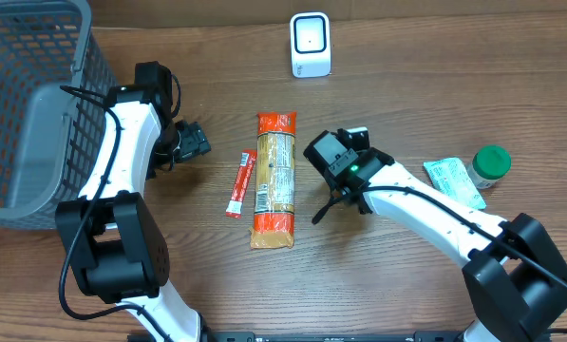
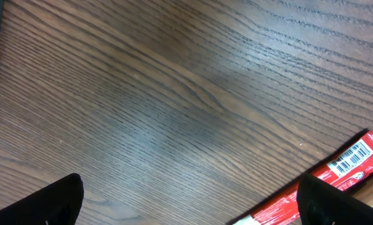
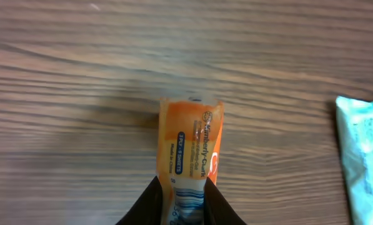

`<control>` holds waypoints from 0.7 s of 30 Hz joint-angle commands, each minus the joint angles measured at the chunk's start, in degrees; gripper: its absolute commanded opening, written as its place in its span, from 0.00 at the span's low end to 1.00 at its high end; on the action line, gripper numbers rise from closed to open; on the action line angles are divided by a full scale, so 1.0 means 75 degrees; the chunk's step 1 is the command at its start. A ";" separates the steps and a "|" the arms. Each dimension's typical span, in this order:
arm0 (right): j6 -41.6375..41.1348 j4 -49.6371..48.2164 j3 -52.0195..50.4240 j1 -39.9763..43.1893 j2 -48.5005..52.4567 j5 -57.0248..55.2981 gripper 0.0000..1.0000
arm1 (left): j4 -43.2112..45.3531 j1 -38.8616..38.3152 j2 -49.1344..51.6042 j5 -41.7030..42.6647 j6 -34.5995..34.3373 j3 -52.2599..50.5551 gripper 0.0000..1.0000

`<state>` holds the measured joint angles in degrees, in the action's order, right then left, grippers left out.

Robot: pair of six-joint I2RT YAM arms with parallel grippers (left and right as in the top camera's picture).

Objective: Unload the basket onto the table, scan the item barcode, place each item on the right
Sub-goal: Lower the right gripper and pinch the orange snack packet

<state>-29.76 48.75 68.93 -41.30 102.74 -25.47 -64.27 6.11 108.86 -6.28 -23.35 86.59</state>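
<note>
The right end effector [image 3: 183,187] is pinched on the lower end of an orange packet [image 3: 190,140]. The packet's long axis runs in line with the fingers and points toward the top of the right wrist frame. In the overhead view the packet is hidden under the wrist, just right of centre. The coming move turns on the scanner [image 1: 310,45], a white unit standing at the top centre of the overhead frame — it lies up and slightly left of this end effector, with only bare desk [image 1: 425,85] between, so the way looks open. The right arm is the nearer one and has the item. The left end effector [image 2: 189,197], left of centre, is spread wide with nothing between its fingers. No barcode shows on the packet face turned to the wrist camera, so I judge it may need turning before its code faces the scanner. Just left of the carrying arm lies a long package [image 1: 274,180], lengthwise from top to bottom of the frame, with a red stick pack [image 1: 240,183] beside it. A teal packet [image 1: 451,180] sits to the right and the basket [image 1: 27,104] fills the far left — none stands in the straight path upward.
</note>
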 commanded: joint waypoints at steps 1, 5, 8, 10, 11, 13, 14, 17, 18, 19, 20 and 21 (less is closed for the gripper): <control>0.0020 -0.0262 -0.0560 -0.0015 -0.0117 -0.0790 0.18 | 0.0012 -0.0006 -0.0128 -0.0035 0.0204 0.0015 1.00; 0.0017 -0.0650 -0.1043 -0.0015 -0.0117 -0.0860 0.23 | 0.0012 -0.0006 -0.0128 -0.0035 0.0204 0.0015 1.00; -0.0015 -0.0682 -0.1142 -0.0015 -0.0117 -0.0851 0.26 | 0.0012 -0.0006 -0.0128 -0.0038 0.0204 0.0015 1.00; -0.0035 -0.0691 -0.1142 -0.0015 -0.0117 -0.0731 0.31 | 0.0012 -0.0006 -0.0128 -0.0035 0.0204 0.0015 1.00; -0.0035 -0.0699 -0.1139 -0.0015 -0.0117 -0.0667 0.34 | 0.0012 -0.0006 -0.0128 -0.0038 0.0204 0.0015 1.00; -0.0035 -0.0734 -0.1142 -0.0015 -0.0117 -0.0522 0.38 | 0.0012 -0.0006 -0.0128 -0.0038 0.0204 0.0015 1.00; -0.0038 -0.0778 -0.1142 -0.0015 -0.0117 -0.0431 0.40 | 0.0012 -0.0006 -0.0128 -0.0038 0.0204 0.0015 1.00; -0.0038 -0.0944 -0.1139 -0.0015 -0.0117 -0.0166 0.43 | 0.0012 -0.0006 -0.0128 -0.0038 0.0204 0.0015 1.00; -0.0038 -0.0959 -0.1139 -0.0015 -0.0117 -0.0149 0.44 | 0.0012 -0.0006 -0.0128 -0.0038 0.0204 0.0015 1.00; -0.0035 -0.0962 -0.1139 -0.0015 -0.0119 -0.0134 0.44 | 0.0012 -0.0006 -0.0128 -0.0038 0.0204 0.0015 1.00; -0.0035 -0.0956 -0.1137 -0.0015 -0.0119 -0.0137 0.44 | 0.0012 -0.0006 -0.0128 -0.0035 0.0204 0.0015 1.00; -0.0035 -0.0947 -0.1122 -0.0015 -0.0125 -0.0134 0.44 | 0.0012 -0.0006 -0.0128 -0.0038 0.0204 0.0015 1.00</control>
<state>-29.82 41.85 60.62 -41.30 102.74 -27.33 -64.27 6.11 108.86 -6.26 -23.35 86.59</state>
